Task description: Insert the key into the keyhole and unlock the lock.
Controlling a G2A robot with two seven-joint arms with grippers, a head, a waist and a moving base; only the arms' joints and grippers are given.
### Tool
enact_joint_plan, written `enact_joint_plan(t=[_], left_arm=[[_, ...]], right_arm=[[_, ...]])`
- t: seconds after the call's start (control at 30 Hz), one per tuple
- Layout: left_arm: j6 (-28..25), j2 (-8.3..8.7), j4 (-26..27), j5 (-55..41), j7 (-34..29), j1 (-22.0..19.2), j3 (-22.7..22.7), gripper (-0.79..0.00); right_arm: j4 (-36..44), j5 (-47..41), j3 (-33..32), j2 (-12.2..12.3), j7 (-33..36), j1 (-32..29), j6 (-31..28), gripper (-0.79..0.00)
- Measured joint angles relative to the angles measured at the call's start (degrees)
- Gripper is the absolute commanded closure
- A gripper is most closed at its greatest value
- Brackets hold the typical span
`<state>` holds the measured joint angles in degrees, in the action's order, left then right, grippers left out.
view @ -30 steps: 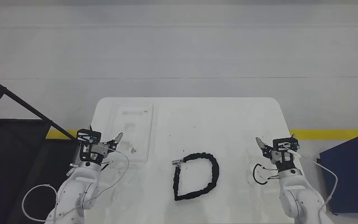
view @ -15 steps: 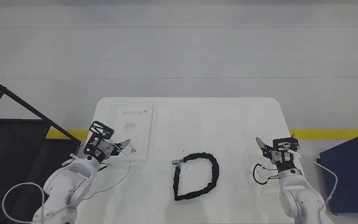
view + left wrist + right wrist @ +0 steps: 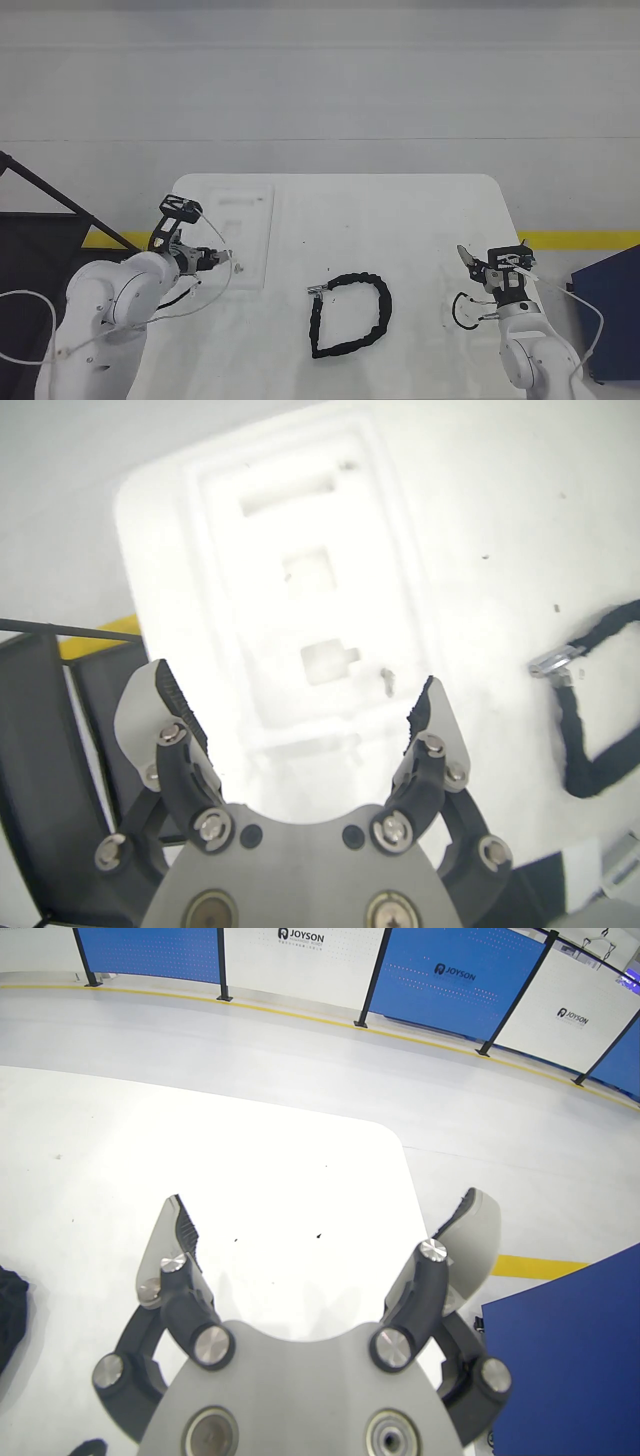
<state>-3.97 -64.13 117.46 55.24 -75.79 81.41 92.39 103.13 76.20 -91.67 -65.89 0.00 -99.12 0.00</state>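
— Is that grey sliver the key (image 3: 387,680)? It's looking tiny from here, so I'm only guessing.
— I'm thinking so. It's lying flat on the white tray (image 3: 160,575), toward its near right corner, well left of the lock (image 3: 384,302).
— And the left gripper (image 3: 295,680) is hovering just beside it, claw spread, holding nothing?
— Right. It's going to want lowering straight down, straddling the sliver and pinching the head so the blade is sticking out free.
— The lock?
— A black sleeved loop lying mid-table (image 3: 440,220), its silver cylinder (image 3: 550,662) pointing left. The right gripper (image 3: 320,1203) is sitting by the right edge, also spread wide.
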Motion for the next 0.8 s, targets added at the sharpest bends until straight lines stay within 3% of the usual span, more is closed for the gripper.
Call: enact_joint_plan(t=[0.1, 0.63, 0.73, 0.8], left_arm=[[-3.2, 0.2, -1.0, -5.0, -3.0, -2.9, -1.5, -0.785], [-3.6, 0.21, -1.3, -3.9, -2.6, -2.9, -1.6, -0.785], [-0.7, 0.17, -2.7, -5.8, -4.8, -2.9, -1.8, -0.785], [3.6, 0.22, -3.7, -7.5, -9.5, -4.3, -2.4, -0.785]], right_arm=[[0.0, 0.0, 0.0, 0.0, 0.0, 0.0, 0.0, -0.785], [0.0, 0.0, 0.0, 0.0, 0.0, 0.0, 0.0, -0.785], [0.0, 0.0, 0.0, 0.0, 0.0, 0.0, 0.0, -0.785], [0.0, 0.0, 0.0, 0.0, 0.0, 0.0, 0.0, -0.785]])
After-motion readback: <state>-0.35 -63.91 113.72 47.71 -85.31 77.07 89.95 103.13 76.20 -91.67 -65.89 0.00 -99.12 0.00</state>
